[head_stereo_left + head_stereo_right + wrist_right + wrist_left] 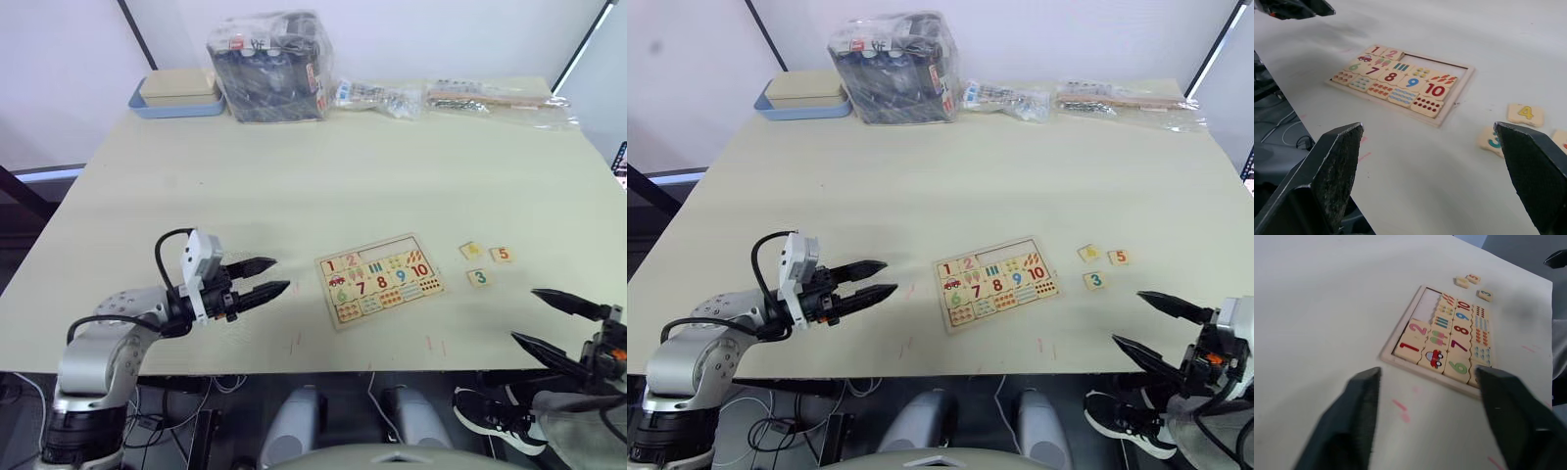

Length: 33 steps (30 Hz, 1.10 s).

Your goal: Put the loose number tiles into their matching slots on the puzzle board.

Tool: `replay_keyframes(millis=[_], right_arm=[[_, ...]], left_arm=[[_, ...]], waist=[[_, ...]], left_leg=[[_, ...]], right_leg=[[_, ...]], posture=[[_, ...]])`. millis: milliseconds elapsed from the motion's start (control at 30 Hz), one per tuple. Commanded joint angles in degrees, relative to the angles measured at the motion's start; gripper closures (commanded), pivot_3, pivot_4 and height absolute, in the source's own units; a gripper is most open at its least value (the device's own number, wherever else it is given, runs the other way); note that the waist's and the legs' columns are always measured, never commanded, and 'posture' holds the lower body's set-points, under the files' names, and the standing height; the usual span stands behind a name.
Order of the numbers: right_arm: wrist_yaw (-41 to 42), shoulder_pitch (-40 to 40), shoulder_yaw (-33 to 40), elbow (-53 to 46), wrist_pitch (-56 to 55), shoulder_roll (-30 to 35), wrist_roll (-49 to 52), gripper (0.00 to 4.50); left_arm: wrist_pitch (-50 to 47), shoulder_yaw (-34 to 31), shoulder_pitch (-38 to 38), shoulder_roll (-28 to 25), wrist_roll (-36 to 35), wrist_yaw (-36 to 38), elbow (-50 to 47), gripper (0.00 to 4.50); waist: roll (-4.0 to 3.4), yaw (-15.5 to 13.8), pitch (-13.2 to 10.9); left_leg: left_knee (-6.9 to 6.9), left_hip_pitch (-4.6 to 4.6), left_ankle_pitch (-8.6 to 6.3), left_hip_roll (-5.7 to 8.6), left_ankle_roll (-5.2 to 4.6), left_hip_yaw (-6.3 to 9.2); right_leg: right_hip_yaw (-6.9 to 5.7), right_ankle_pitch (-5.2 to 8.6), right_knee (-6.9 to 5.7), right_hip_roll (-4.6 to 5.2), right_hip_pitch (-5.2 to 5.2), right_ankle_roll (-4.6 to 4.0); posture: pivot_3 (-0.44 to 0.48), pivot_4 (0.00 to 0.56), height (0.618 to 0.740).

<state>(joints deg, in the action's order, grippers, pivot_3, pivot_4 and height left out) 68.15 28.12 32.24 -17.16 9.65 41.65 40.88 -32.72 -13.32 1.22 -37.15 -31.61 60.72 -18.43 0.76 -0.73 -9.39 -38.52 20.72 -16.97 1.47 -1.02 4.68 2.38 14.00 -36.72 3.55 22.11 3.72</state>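
You are lining up for the next pick: both claws are hanging released and empty over the bench's near edge. The left claw (pixel 263 278) is sitting just beside the puzzle board (pixel 380 279), which is lying near that edge. Three loose number tiles (pixel 486 262) are resting toward the near right corner, closest to the right claw (pixel 551 321). Next, you likely need to reach forward with it.

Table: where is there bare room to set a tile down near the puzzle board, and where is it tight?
Bare table lies between the puzzle board and the bagged items at the far edge, and between the board and the left gripper. It is tighter to the board's right, where three loose tiles 4, 5 and 3 cluster, ahead of the right gripper.
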Motion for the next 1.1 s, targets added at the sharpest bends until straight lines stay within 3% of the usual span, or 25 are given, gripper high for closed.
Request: replay_keyframes(millis=[33, 433, 1100], right_arm=[[1.0, -0.7, 2.3, 1.4, -0.9, 0.6, 0.1, 0.0], [3.9, -7.2, 0.0, 7.4, -0.5, 2.8, -2.2, 0.0], [5.1, -10.0, -1.4, 8.9, -0.9, 3.3, -4.5, 0.0]], left_arm=[[3.4, -1.4, 1.8, -0.6, -0.4, 0.5, -0.2, 0.04], [9.7, 1.0, 4.7, -0.6, 0.8, 0.6, 1.6, 0.04], [13.7, 1.5, 7.7, -0.8, 1.0, 0.3, 3.4, 0.04]], waist=[[0.0, 0.0, 0.0], [-0.06, 0.0, 0.0], [-0.07, 0.0, 0.0]], left_leg=[[0.0, 0.0, 0.0, 0.0, 0.0, -0.01], [0.04, -0.02, 0.0, -0.03, 0.0, -0.08], [0.1, 0.01, -0.01, -0.02, -0.01, -0.08]], right_leg=[[0.0, 0.0, 0.01, 0.0, 0.0, 0.0], [0.04, 0.0, 0.04, -0.02, 0.0, 0.01], [0.02, -0.02, 0.14, 0.01, 0.01, 0.03]], posture=[[0.0, 0.15, 0.74], [0.0, 0.15, 0.74], [0.0, 0.15, 0.74]])
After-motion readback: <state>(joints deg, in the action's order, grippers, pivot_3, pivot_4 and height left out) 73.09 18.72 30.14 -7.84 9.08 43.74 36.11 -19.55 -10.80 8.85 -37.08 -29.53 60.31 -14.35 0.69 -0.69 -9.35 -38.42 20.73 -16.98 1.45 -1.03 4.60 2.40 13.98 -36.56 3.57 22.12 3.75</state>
